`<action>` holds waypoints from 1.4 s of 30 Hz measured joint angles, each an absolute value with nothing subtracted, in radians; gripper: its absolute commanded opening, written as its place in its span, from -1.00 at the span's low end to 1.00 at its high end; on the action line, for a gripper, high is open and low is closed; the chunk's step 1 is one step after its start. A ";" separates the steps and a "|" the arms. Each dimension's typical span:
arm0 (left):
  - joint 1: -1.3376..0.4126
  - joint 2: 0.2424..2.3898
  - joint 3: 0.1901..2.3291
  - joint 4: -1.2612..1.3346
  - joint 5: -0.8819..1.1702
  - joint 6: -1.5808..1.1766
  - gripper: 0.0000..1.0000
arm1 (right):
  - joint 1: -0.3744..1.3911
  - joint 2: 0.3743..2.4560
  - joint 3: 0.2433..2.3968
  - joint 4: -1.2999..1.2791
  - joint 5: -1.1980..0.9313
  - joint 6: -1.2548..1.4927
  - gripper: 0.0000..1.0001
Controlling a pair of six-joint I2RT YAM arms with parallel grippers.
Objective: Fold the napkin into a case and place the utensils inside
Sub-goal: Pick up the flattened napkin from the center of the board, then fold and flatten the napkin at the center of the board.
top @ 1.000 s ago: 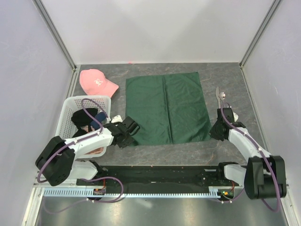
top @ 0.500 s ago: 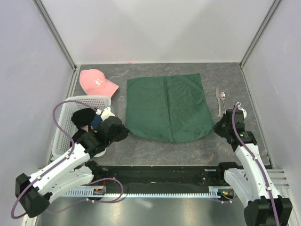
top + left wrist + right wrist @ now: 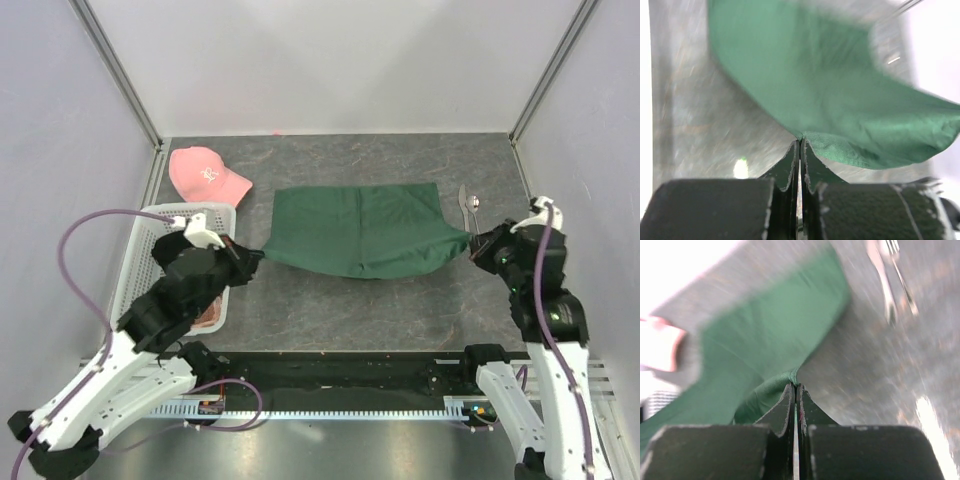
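At the table's (image 3: 300, 310) far-left corner lies a pink baseball cap (image 3: 205, 173). Its small white emblem is too small to read. A white plastic basket (image 3: 140, 262) stands along the left edge, partly under the left arm. The left gripper (image 3: 252, 256) is clamped tight on the near-left corner of the dark green napkin (image 3: 360, 230), and the right gripper (image 3: 473, 247) pinches the near-right corner. The cloth sags between them mid-table, its near edge raised. The silver utensils (image 3: 470, 205) lie near the right edge, just beyond the right gripper.
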State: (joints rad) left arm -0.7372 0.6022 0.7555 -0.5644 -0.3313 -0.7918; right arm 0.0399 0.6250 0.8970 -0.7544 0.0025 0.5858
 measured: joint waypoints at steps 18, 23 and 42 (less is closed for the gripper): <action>-0.738 0.550 1.219 -0.333 -0.208 -0.493 -0.96 | 0.040 0.507 1.451 -0.756 -0.018 0.544 -1.00; -0.737 0.801 1.266 -0.288 -0.350 -0.491 -0.96 | 0.040 0.743 1.415 -0.673 0.084 0.560 -1.00; -0.296 1.639 1.230 0.051 -0.073 -0.579 -0.96 | 0.031 1.634 1.225 -0.207 0.025 0.568 -1.00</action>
State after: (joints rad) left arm -0.2958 1.6394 1.2301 0.0509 -0.0727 -0.5785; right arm 0.0307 1.6344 1.2255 -0.2070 0.0250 0.5678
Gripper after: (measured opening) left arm 0.029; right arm 0.010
